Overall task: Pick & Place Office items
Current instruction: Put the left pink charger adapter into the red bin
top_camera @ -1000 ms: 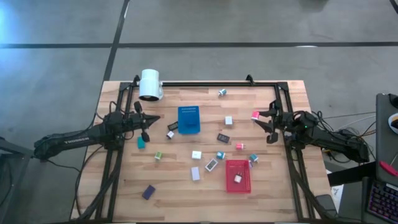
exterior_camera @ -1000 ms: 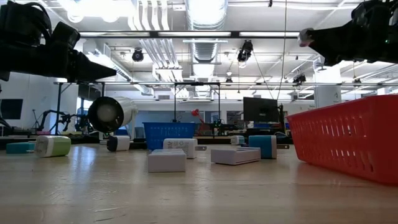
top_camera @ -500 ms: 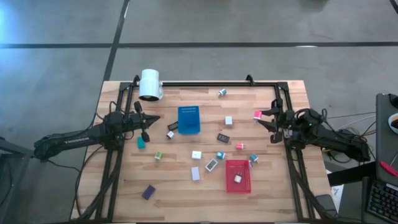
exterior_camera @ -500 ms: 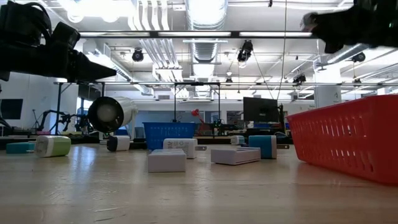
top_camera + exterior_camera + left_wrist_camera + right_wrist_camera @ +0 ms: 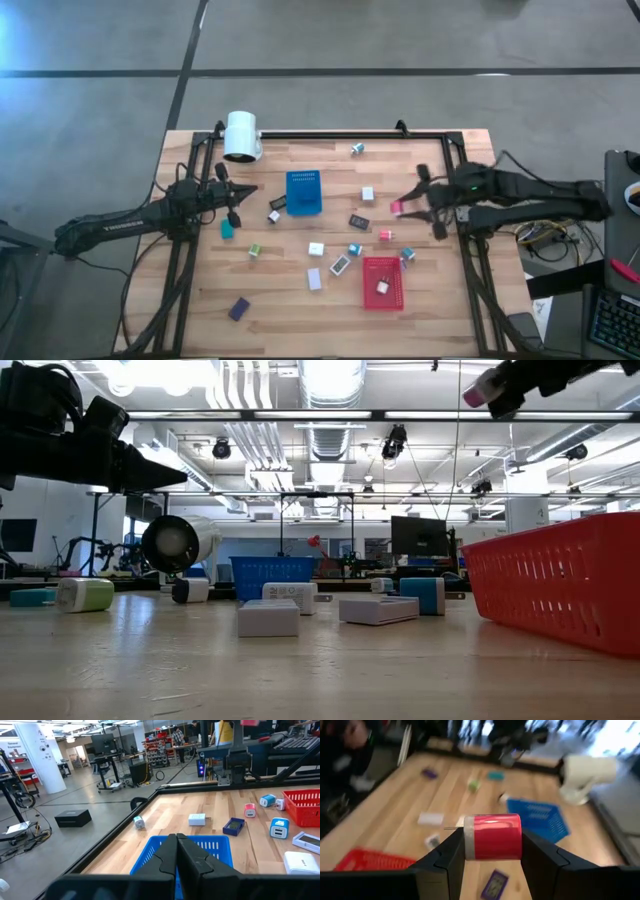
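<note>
The right gripper point(image 5: 492, 851) holds a pink-red block point(image 5: 493, 836) between its fingers above the table point(image 5: 440, 310). The left gripper point(image 5: 176, 851) waits, jaws closed, apparently empty, beside the blue tray point(image 5: 303, 192).

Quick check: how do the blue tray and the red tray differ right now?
The blue tray sits nearer the table's back edge, close to the left pincer; the red tray sits nearer the front, on the right arm's side. The red tray holds a small white item; the blue tray looks empty. Both are rectangular mesh trays.

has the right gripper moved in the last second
Yes. In the high view the right gripper, shut on the pink-red block, has swung inward from the table's right edge toward the blue tray.
</note>
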Controlling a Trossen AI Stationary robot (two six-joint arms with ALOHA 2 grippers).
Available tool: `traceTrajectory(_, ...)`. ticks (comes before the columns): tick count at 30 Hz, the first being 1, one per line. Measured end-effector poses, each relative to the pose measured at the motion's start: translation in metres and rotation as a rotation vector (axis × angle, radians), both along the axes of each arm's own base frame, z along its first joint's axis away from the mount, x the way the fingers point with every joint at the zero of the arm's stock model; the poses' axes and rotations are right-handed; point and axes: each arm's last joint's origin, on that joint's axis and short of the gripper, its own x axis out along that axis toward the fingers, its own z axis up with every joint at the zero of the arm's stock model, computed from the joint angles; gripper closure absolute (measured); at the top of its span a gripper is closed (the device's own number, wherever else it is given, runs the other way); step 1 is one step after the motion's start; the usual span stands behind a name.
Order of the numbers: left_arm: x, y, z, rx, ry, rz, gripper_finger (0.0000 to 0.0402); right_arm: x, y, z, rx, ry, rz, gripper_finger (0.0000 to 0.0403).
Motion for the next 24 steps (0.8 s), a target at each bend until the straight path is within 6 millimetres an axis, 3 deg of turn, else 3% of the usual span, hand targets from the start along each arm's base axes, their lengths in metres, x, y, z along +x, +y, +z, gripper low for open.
traceTrajectory(12,0.0,0.0,-0.001,-0.005,0.007,-0.001,0.0388,0.066,0.065,-0.017,-0.052,0.443,0.111,0.0256)
traceTrajectory(18,0.0,0.0,-0.001,-0.005,0.007,-0.001,0.039,0.088,0.097,-0.041,-0.074,0.62,0.158,0.0256)
traceTrajectory(24,0.0,0.0,-0.001,-0.004,0.007,-0.001,0.0388,0.107,0.109,-0.067,-0.084,0.794,0.124,0.0256)
